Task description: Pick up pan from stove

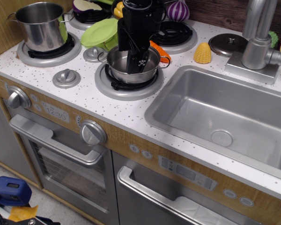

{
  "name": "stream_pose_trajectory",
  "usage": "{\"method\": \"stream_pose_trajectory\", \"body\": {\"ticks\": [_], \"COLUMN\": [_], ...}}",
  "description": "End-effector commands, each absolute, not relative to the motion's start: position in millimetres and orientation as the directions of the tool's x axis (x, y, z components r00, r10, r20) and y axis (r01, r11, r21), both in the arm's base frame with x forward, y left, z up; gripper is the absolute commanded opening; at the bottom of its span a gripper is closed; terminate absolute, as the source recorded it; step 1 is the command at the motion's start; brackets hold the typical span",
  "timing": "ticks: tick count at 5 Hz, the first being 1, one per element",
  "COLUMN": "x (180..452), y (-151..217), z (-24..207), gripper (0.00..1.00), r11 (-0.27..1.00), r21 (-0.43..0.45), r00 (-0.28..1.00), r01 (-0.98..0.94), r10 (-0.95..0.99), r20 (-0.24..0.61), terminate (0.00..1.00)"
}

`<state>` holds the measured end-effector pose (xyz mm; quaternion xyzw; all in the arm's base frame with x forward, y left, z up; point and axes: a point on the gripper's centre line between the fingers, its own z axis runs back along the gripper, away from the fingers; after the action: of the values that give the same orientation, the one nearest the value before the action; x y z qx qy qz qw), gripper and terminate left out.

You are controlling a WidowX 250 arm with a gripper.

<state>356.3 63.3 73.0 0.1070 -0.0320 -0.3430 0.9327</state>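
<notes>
The pan (123, 66), a small shallow shiny steel pot with loop side handles, sits on the front burner (129, 86) of the white speckled stove (79, 96). My black gripper (136, 66) comes down from the top of the view. Its fingers (129, 63) reach inside the pan near its front rim. The fingers stand a little apart, and they are not closed on the rim. The pan rests on the black coil grate.
A taller steel pot (41, 26) stands on the left front burner. A green plate (99, 33) and an orange piece (160, 50) lie just behind the pan. A corn toy (202, 53), a lid (227, 43), the faucet (258, 40) and the sink basin (220, 112) are to the right.
</notes>
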Motion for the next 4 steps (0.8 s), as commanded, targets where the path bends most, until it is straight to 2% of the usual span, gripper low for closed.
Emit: {"method": "stream_pose_trajectory", "body": {"ticks": [1,4], "x": [356.3,359.1], "y": [63.3,71.1], "z": [73.0,55.4], "gripper": [1.0,1.0], "r11": [0.742,0.719], "r21": [0.222,0.196], "r00": [0.763,0.729], "r01": [0.633,0.667], "r10": [-0.647,-0.684], "r20": [-0.014,0.03], "terminate": [0.0,0.0]}}
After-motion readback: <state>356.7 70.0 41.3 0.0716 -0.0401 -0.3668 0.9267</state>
